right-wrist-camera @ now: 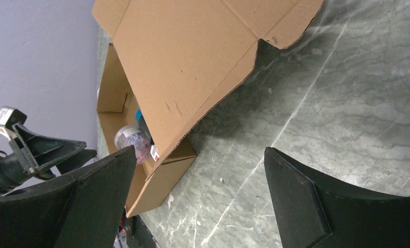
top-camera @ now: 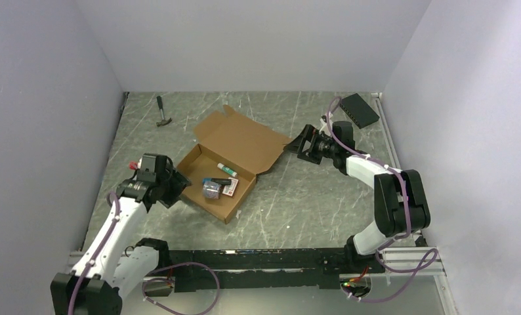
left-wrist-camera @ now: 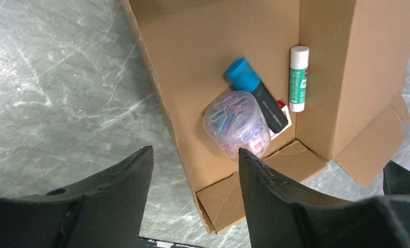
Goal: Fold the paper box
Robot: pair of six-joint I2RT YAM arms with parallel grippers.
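Black left gripper [top-camera: 174, 188] fingers stand apart, flanking a side wall of the paper box [top-camera: 202, 167], which lies open on the worktop [top-camera: 310, 210]. Right gripper [top-camera: 296, 141] fingers stand apart beside the lid [top-camera: 241, 141]. Risk: one-sided pressure could slide the box.

Robot lab cell: bare white walls [top-camera: 258, 39], scuffed marbled table [top-camera: 310, 203], mounting rail [top-camera: 277, 259].

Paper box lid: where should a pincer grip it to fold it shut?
Grip the lid by its free far edge, coming from the right, where the open right pincer hovers. On the open paper box it tilts back off the table, so one finger can slip underneath.
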